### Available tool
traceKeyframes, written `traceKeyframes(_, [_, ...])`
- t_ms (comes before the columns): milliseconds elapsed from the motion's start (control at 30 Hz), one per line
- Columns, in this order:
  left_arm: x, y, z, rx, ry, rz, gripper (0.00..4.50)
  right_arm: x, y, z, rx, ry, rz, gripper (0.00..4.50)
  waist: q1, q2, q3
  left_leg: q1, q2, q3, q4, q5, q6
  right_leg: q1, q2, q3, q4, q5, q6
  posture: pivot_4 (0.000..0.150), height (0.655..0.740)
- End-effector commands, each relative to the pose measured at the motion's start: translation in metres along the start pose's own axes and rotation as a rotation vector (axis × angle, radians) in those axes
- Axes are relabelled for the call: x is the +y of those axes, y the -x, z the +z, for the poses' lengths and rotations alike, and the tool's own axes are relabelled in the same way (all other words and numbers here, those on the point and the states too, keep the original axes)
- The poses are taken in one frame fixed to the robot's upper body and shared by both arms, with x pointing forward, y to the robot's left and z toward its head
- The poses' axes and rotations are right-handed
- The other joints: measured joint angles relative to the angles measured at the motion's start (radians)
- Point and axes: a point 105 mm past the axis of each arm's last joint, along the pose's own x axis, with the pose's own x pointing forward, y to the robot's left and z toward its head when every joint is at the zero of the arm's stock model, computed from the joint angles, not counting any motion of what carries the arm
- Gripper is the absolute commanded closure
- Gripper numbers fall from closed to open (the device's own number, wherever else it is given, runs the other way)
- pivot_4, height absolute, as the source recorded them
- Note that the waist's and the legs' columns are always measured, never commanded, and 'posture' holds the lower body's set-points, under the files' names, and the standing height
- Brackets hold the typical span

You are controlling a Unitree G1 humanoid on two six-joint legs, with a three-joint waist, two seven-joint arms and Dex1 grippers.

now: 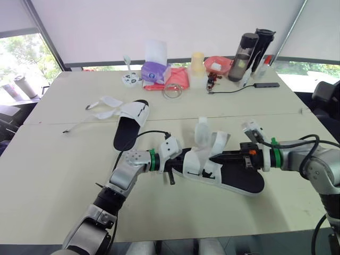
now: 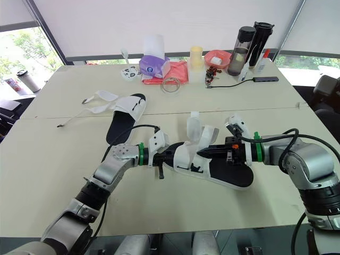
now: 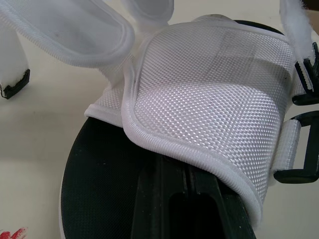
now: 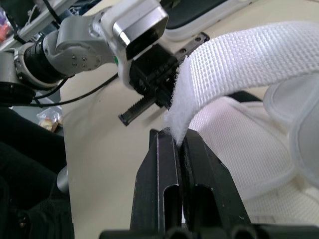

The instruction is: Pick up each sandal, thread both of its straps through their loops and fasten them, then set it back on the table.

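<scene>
Holding position, near edge of the cream table:

1. Near sandal, black foam sole with white mesh upper, lying just off the table's centre toward 5 o'clock.
2. Left gripper, entering from 9 o'clock, jaws narrow and clamped on the near sandal's end beneath the mesh.
3. Right gripper, entering from 3 o'clock, jaws closed on the very tip of a white woven strap.
4. Black plastic loops at the upper's edge, only one threaded (the other strap stands loose).

Hazards, as judged:
- The pinch is so close to the strap's end that little is left to feed, so a tug may pull it free.
- The strap's fuzzy face may snag on the mesh.
- Pulling toward 3 o'clock could twist the sandal out of the left clamp.

5. Second sandal, same make, straps splayed, at 10 o'clock and not yet fastened.
6. Purple tissue box, red cloth and dark bottles at 12 o'clock, well apart.
</scene>
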Motion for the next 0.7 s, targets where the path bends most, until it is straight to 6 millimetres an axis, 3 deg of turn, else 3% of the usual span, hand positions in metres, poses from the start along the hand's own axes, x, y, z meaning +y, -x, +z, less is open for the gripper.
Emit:
traceKeyframes(33, [-0.001, 0.001, -0.004, 0.017, 0.009, -0.008, 4.5, 0.004, 0.001, 0.0, 0.015, 0.014, 0.022, 4.42, 0.0, 0.0, 0.0, 0.0, 0.0, 0.0, 0.0, 0.0, 0.0, 0.0, 0.0, 0.0, 0.0, 0.0, 0.0, 0.15, 0.74])
traceKeyframes(700, [-0.003, -0.001, -0.005, 0.01, 0.025, -0.004, 4.5, -0.011, 0.014, 0.013, -0.001, 0.047, -0.019, 4.42, 0.001, 0.0, 0.0, 0.0, 0.0, 0.0, 0.0, 0.0, 0.0, 0.0, 0.0, 0.0, 0.0, 0.0, 0.0, 0.15, 0.74])
